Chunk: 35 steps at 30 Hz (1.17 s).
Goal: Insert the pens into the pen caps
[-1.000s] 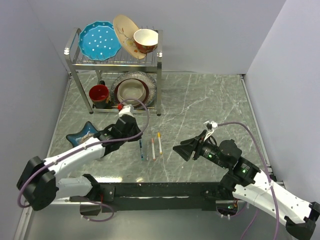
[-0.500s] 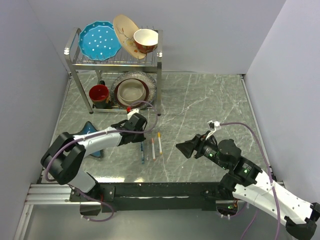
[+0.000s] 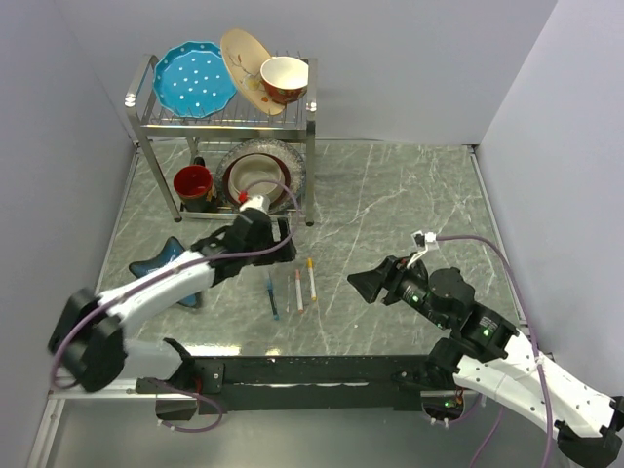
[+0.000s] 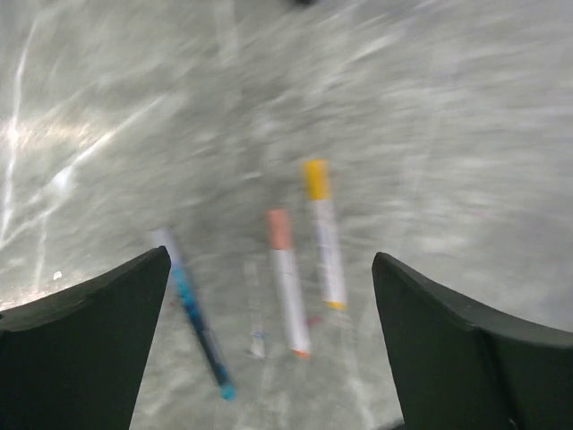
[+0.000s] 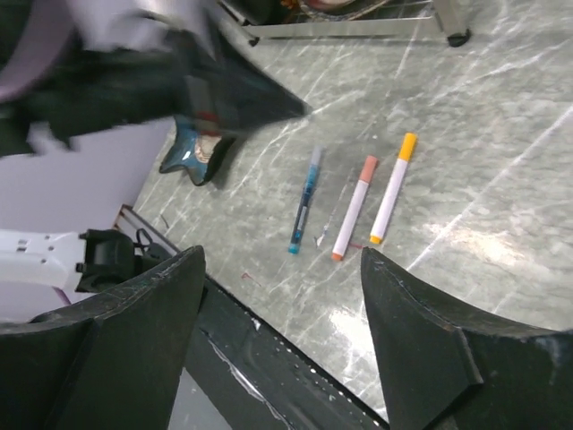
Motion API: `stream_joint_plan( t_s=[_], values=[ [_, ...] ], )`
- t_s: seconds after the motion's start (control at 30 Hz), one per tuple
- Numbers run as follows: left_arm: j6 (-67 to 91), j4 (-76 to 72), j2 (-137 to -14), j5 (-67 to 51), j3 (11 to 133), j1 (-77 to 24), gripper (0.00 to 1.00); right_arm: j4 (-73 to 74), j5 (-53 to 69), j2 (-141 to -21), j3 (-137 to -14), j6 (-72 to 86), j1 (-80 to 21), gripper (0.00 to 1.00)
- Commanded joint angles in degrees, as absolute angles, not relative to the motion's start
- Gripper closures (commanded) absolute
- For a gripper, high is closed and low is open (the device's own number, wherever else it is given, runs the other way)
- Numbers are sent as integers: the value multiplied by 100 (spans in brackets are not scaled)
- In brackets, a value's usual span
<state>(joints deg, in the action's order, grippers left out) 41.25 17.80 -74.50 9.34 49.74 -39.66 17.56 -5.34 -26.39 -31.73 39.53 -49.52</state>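
Three pens lie side by side on the grey marble table (image 3: pixel 409 195). The dark blue pen (image 3: pixel 271 295) (image 4: pixel 195 318) (image 5: pixel 303 202) lies slightly tilted on the left. In the middle is a white pen (image 3: pixel 298 291) (image 4: pixel 290 300) with an orange-pink cap (image 4: pixel 279 228). On the right is a white pen (image 3: pixel 311 278) (image 4: pixel 326 260) with a yellow cap (image 4: pixel 314 177). My left gripper (image 3: pixel 281 237) (image 4: pixel 269 358) hovers open above and behind the pens, holding nothing. My right gripper (image 3: pixel 359 284) (image 5: pixel 282 345) is open and empty to the right of the pens.
A metal dish rack (image 3: pixel 309 127) at the back left holds a blue plate (image 3: pixel 195 80), a bowl (image 3: pixel 284 80) and stacked dishes. A red mug (image 3: pixel 193 182) stands under it. A blue star-shaped dish (image 3: pixel 164 259) lies left of the pens. A black rail (image 3: pixel 312 370) runs along the near edge.
My left gripper, shut above the blue pen before, has opened wide. The blue pen now lies tilted. The right gripper opened a little wider.
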Motion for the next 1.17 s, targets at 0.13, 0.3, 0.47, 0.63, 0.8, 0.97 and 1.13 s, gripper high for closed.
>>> stream_joint_plan(
  t_s=[0.13, 0.3, 0.47, 0.63, 0.8, 0.97, 1.13],
  values=[
    [3042, 748, -5258, -525, 4729, -3955, 1, 2311, -1221, -2637, -4007, 3885, -4966, 0],
    [2505, 37, -4090, -1160, 3983, -3955, 1, 2294, -1440, -2575, -4060, 3498, -4966, 0],
    [2488, -176, -3700, -1608, 3981, -3964, 1, 2294, -1942, -2505, -4262, 3349, -4975, 0],
    [2478, -175, -3700, -1907, 4069, -3964, 1, 2215, -1828, -2549, -4447, 3357, -4966, 0],
    [2522, -281, -3656, -2083, 4043, -3964, 1, 2013, -1653, -2645, -4342, 3410, -4975, 0],
    [2470, -290, -3472, -2004, 4017, -3955, 1, 1943, -1521, -2672, -4316, 3367, -4975, 1],
    [2382, -194, -3419, -1890, 4043, -3964, 1, 1925, -1617, -2663, -4280, 3331, -4966, 1]
  ],
)
